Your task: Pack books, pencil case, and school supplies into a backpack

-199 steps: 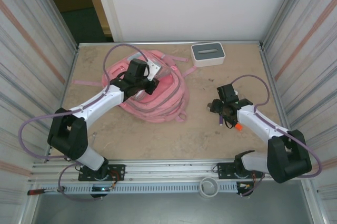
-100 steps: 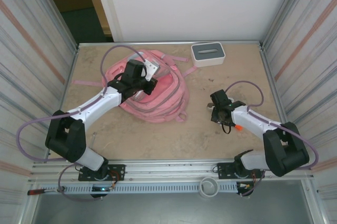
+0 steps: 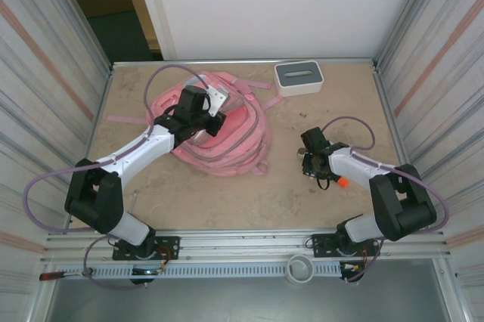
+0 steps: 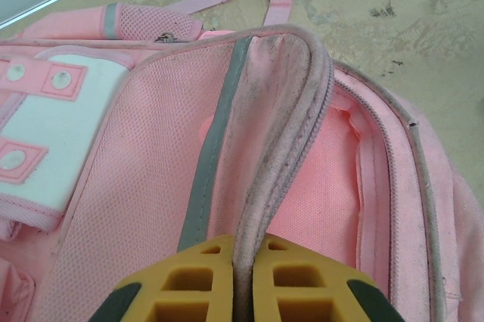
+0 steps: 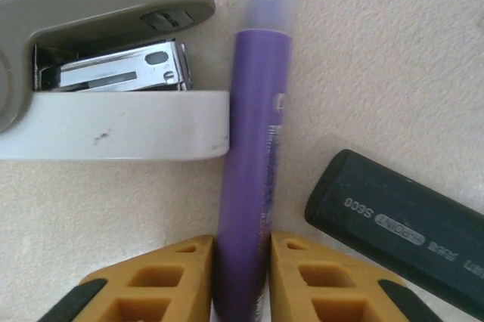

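The pink backpack (image 3: 234, 137) lies at the back left of the table. My left gripper (image 3: 203, 119) is shut on the raised zip edge (image 4: 280, 133) of its open compartment, with the pink lining (image 4: 325, 186) showing beside it. At the right, my right gripper (image 3: 312, 160) sits low over the school supplies. Its pads press both sides of a purple pen (image 5: 257, 125) lying on the table. A beige-and-white stapler (image 5: 106, 110) lies just left of the pen. A dark marker (image 5: 401, 224) lies to its right, its orange tip (image 3: 342, 182) by the arm. The books and pencil case are out of view.
A white box with a grey slotted top (image 3: 299, 76) stands at the back, right of the backpack. Long pink straps (image 3: 121, 119) trail to the left. Corrugated walls close in both sides, and a metal rail (image 3: 242, 246) runs along the near edge.
My right gripper has shifted slightly down, and its jaws have closed in onto the purple pen. The left gripper keeps its hold on the backpack's zip edge, barely moved.
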You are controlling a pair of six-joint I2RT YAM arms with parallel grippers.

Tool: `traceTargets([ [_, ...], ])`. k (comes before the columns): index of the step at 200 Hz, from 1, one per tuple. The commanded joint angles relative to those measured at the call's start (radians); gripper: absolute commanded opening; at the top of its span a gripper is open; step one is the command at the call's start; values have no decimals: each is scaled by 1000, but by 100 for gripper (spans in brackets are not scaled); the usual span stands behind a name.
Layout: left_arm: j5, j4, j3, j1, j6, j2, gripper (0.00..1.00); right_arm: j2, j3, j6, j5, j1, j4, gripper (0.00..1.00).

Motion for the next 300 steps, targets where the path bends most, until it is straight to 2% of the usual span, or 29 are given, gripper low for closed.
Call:
traceTargets([
  [1,-27,2,-2,21,4,-40,1,37,13,-13,2,-13,33,17],
  [35,-30,-2,-5,21,0,-45,2,-20,19,-14,16,-13,7,6],
  [79,-19,9,-9,21,-8,-66,2,-226,81,-35,68,-11,-78,2],
  [96,-8,18,-9,24,-22,-72,0,-315,95,-66,34,4,-37,1],
  [124,41,27,4,38,-53,-87,0,-382,102,-88,-115,55,126,0],
  [151,128,45,27,83,-116,-100,0,-298,167,-101,-238,153,246,0],
  [180,221,56,56,111,-170,-98,0,-114,273,-57,-420,238,354,0],
  [206,233,50,72,112,-185,-91,0,35,327,67,-561,266,494,0],
  [238,237,54,81,112,-199,-91,0,188,389,200,-669,268,593,0],
  [269,255,63,63,112,-185,-103,0,267,443,265,-707,271,621,0],
  [300,262,88,48,112,-196,-106,0,319,500,347,-632,270,564,1],
])
